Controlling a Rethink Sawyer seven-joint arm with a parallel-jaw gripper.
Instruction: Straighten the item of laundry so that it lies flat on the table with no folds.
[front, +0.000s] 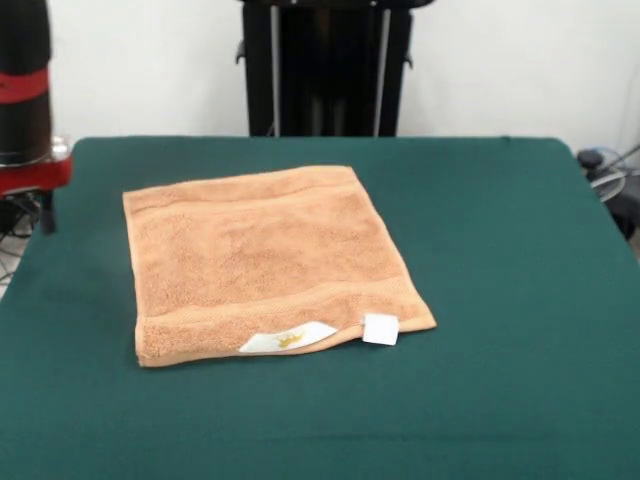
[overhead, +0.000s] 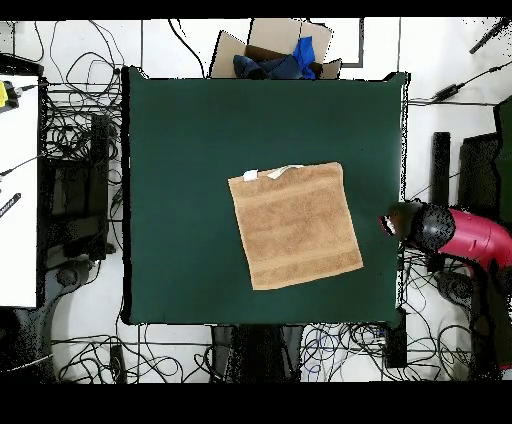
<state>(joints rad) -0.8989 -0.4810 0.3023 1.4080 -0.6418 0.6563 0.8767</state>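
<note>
The item of laundry (front: 270, 260), an orange-tan terry towel, lies spread on the green table (front: 500, 300), a little left of centre and slightly skewed. A white label strip (front: 288, 339) peeks out along its near hem, and a white square tag (front: 380, 329) sits beside it at the near right corner. From overhead the towel (overhead: 295, 225) is a near-square with the tag (overhead: 250, 175) at its top left corner. The red and black arm (front: 25, 100) stands off the table's left side. Its gripper end (overhead: 392, 222) hangs just past the table edge, clear of the towel.
A cardboard box with blue cloth (overhead: 275, 55) sits beyond the table's top edge in the overhead view. Tangled cables (overhead: 75, 130) cover the floor around the table. A white bench (overhead: 18, 190) stands at the left. More cables (front: 610, 170) lie off the right corner.
</note>
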